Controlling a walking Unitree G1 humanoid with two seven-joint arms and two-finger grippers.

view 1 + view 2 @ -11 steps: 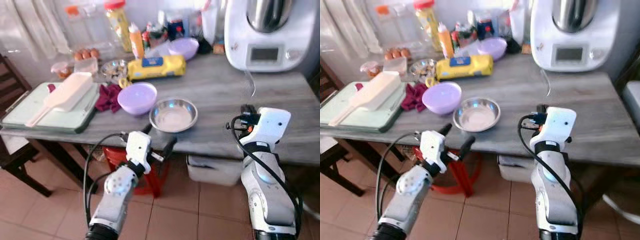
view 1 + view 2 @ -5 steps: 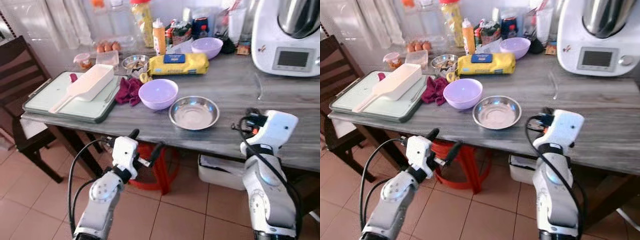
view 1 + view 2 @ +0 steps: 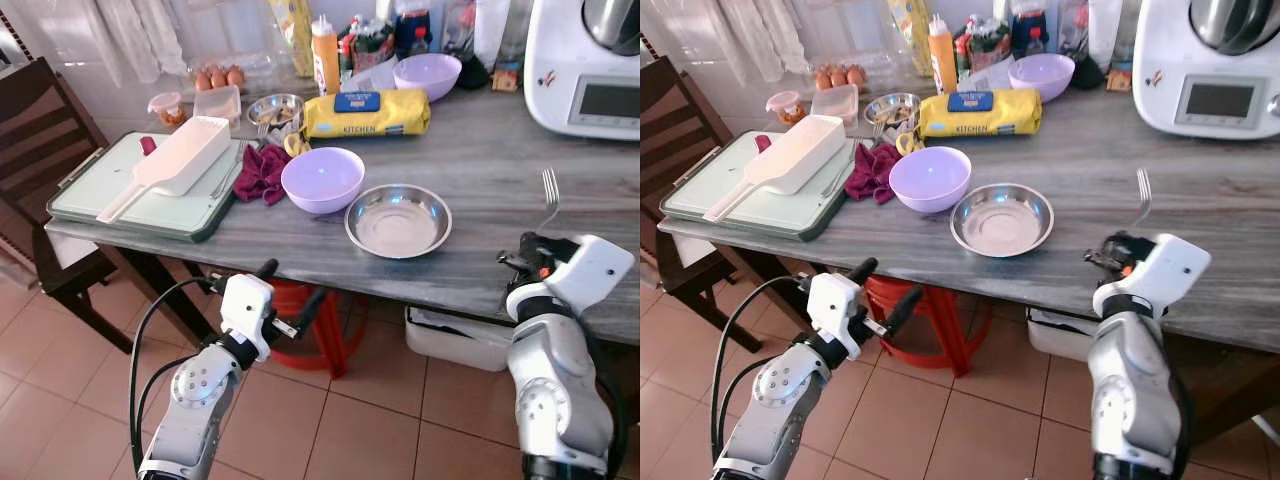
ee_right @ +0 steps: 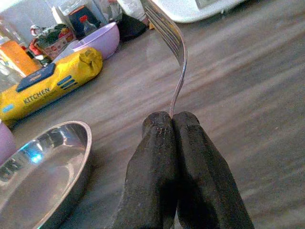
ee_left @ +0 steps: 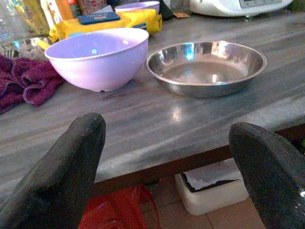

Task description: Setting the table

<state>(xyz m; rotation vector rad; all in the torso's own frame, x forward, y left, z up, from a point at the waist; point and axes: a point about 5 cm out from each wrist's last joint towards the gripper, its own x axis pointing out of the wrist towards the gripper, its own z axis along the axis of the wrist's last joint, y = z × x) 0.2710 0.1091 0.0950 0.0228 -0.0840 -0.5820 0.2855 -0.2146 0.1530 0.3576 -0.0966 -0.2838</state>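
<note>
My right gripper [image 4: 174,121] is clamped on the fork [image 3: 549,192] partway along its handle, tines up, held above the table [image 3: 480,160] near its front edge, just right of the steel bowl [image 3: 397,220]. My left gripper [image 3: 292,290] is spread wide with nothing in it, held just above table height in front of the purple bowl [image 3: 322,178].

Risks: the pinch is on a thin handle, so I judge the fork could pivot or slip if I tilt the wrist fast. Lowering it too close to the front edge could let it roll off to the floor. Swinging left could clip the steel bowl's rim.

Room: the bare grey stretch right of the steel bowl, between it and the white appliance [image 3: 590,60], is open for a set-down. The left side is crowded: tray [image 3: 90,195], scoop [image 3: 175,165], red cloth [image 3: 260,172], yellow packet [image 3: 365,112]. The left arm must stay clear of the table edge when reaching in
</note>
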